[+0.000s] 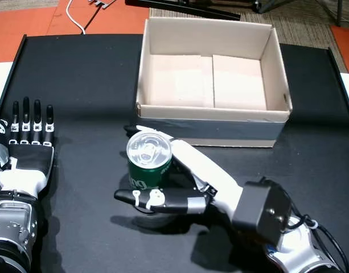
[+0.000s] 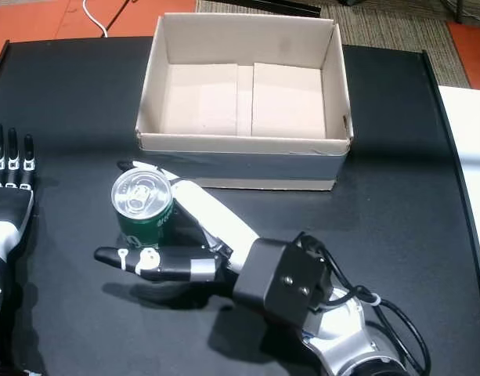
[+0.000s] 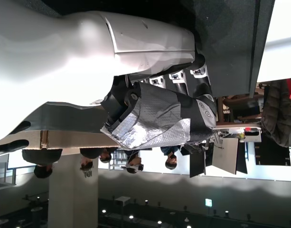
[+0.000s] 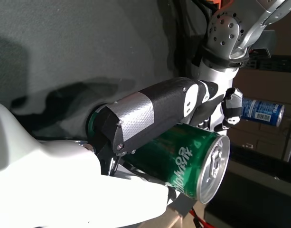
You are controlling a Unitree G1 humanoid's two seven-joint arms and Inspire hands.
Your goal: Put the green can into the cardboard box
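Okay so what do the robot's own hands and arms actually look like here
Both hands have glossy white shells with black fingers. The left hand shows white knuckle joints, silver tape at its thumb base and a metallic grey wrist. The right hand has a silver tape band on its black thumb, a black box-shaped camera at the wrist and black cables behind it.

One green aluminium drink can with a silver top (image 1: 148, 161) stands on the one black worktop (image 1: 83, 85), and one open brown cardboard box with a grey taped front (image 1: 213, 122) sits on it as well. Two robot hands show in both head views: the left white-and-black five-finger hand (image 1: 27, 145) and the right white-and-black five-finger hand (image 1: 183, 182). The right wrist view adds one blue drink can standing upright, so two cans in all.
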